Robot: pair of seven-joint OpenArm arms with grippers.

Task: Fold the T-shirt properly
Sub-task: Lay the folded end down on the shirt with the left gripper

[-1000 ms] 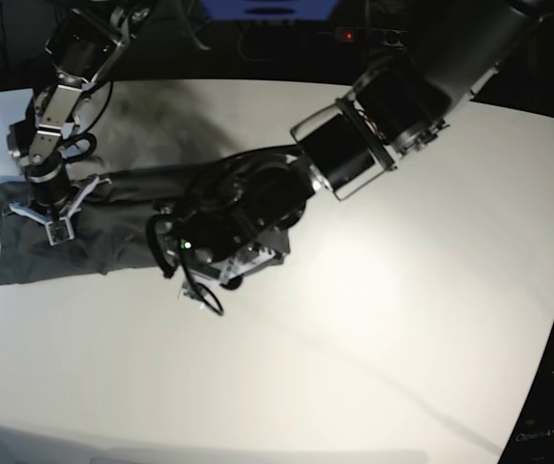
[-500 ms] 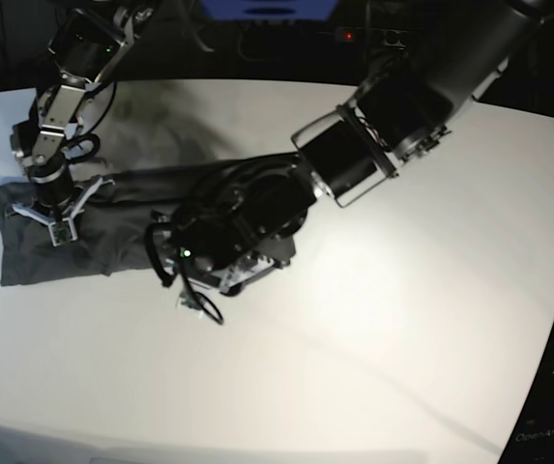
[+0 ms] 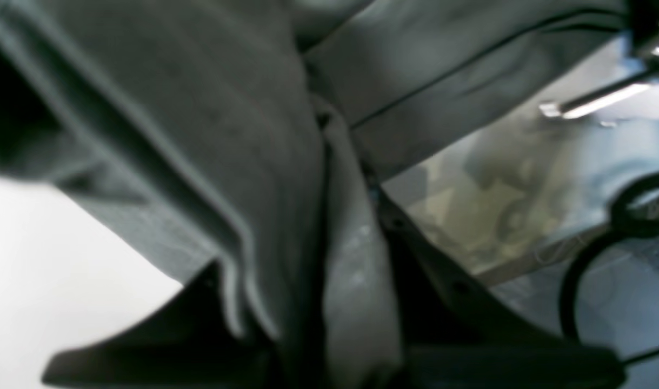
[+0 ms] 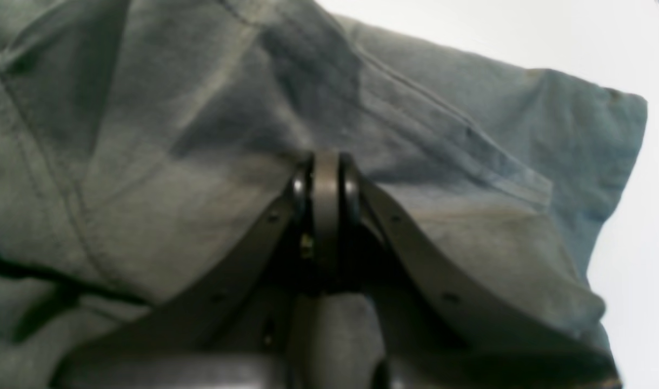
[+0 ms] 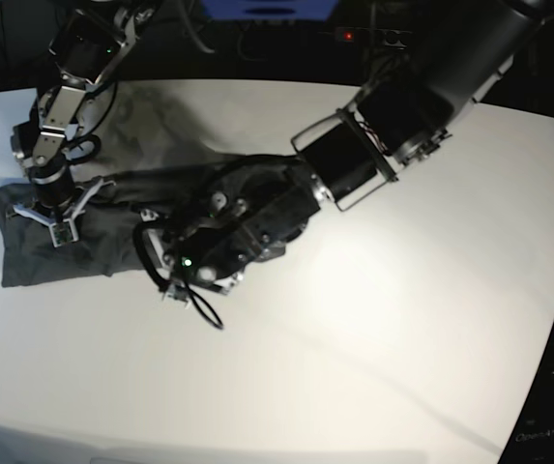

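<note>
The dark grey T-shirt (image 5: 102,227) lies bunched in a long band on the left of the white table (image 5: 383,319). My right gripper (image 5: 59,227) stands over its left end. In the right wrist view this gripper (image 4: 326,162) is shut, a thin strip of the T-shirt (image 4: 448,178) pinched between the tips. My left gripper (image 5: 172,278) is raised at the band's right end, mostly hidden under its wrist. The left wrist view shows the left gripper (image 3: 334,302) shut on a lifted fold of the T-shirt (image 3: 210,124), which drapes over the fingers.
A black cable loop (image 5: 207,311) hangs from the left wrist onto the table. The left arm's thick forearm (image 5: 393,116) crosses the table's middle from the back right. Dark equipment lines the far edge (image 5: 267,14).
The left arm has slid leftward and slightly toward the front with the shirt's fold. The right gripper has stayed on the shirt's left end.
</note>
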